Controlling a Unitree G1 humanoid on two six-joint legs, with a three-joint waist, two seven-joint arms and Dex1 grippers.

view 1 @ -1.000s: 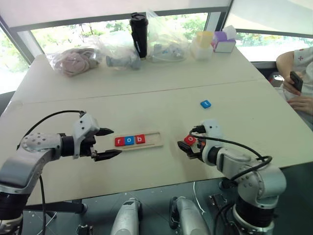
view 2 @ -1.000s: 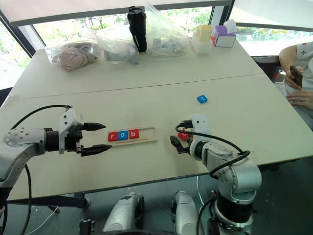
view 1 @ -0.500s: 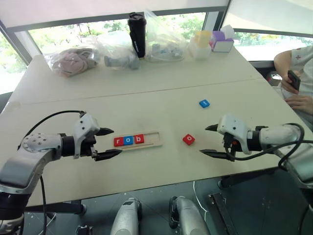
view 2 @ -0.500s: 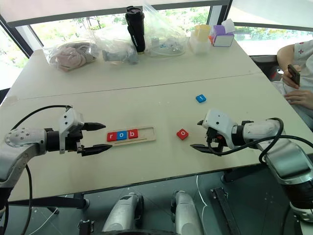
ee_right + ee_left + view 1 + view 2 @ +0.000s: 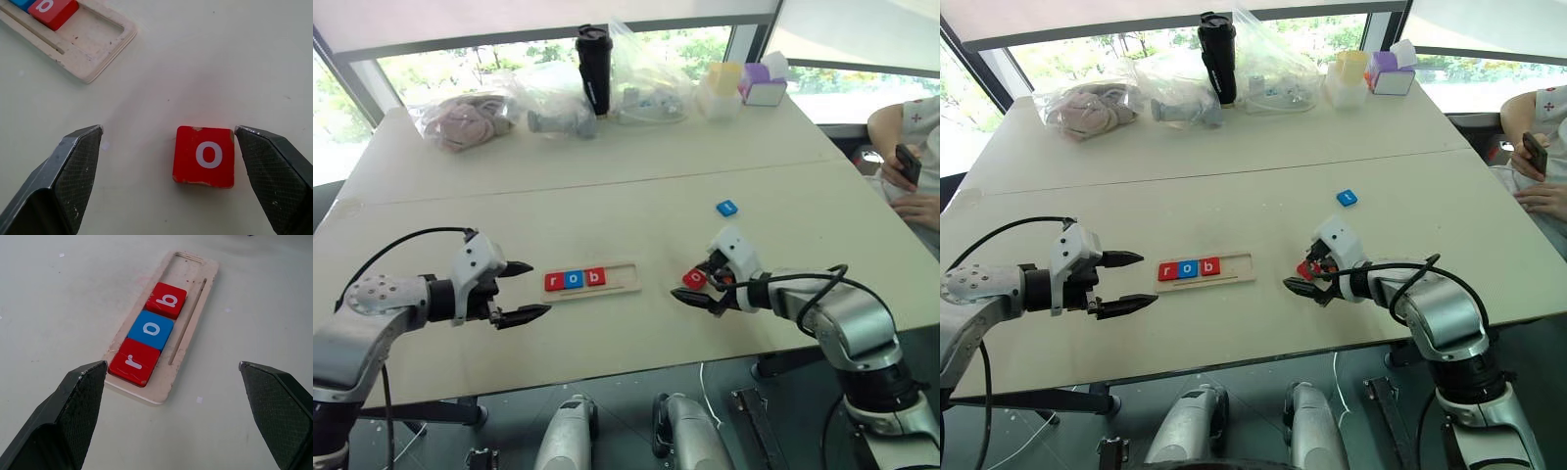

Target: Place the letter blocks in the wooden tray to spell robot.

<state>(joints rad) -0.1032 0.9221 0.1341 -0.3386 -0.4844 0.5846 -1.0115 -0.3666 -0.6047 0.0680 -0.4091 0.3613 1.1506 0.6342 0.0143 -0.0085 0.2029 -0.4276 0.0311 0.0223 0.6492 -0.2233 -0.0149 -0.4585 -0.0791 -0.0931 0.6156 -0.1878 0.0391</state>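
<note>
Two black knurled wedge fingers [image 5: 73, 171] of right gripper [image 5: 697, 287] spread wide around flat red square "o" block [image 5: 205, 156] on smooth pale desk [image 5: 636, 186]. Left gripper [image 5: 525, 291] wide, empty, beside long light-wood grooved tray [image 5: 190, 308] holding red-blue-red blocks [image 5: 150, 329] "rob". Blue block [image 5: 725, 208] well apart.

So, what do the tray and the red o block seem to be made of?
The tray looks like pale unfinished wood: matt, with small nicks and rough spots along its edge and a thin slot cut along one side. The o block is probably painted wood: smooth red coat, white printed letter, and chips at the corners where a lighter material shows. Plastic cannot be ruled out.
</note>
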